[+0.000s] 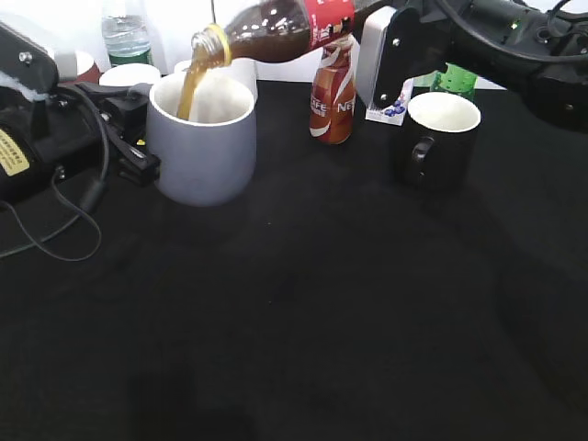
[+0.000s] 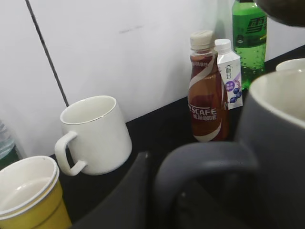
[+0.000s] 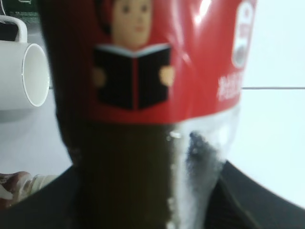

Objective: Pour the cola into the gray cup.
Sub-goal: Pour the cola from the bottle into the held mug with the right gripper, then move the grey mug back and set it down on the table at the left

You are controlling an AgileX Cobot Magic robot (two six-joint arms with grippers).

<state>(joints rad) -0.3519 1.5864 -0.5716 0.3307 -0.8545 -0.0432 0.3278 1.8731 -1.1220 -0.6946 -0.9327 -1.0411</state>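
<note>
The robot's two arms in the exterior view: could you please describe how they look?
The left arm is black with a yellow label, loose black cables and a pale wrap on its upper link. The right arm is glossy black with a small green light, and carries a light gray block at its wrist.

You are looking at a staged robot test bench, not a kitchen. Note the surface (image 1: 303,322): it is covered in plain black cloth and set against a bare white panelled wall (image 2: 119,52). Loose black cable (image 1: 64,220) lies across the cloth beside the arm hardware. Assorted drinks and mugs stand in a row along the back edge.
</note>
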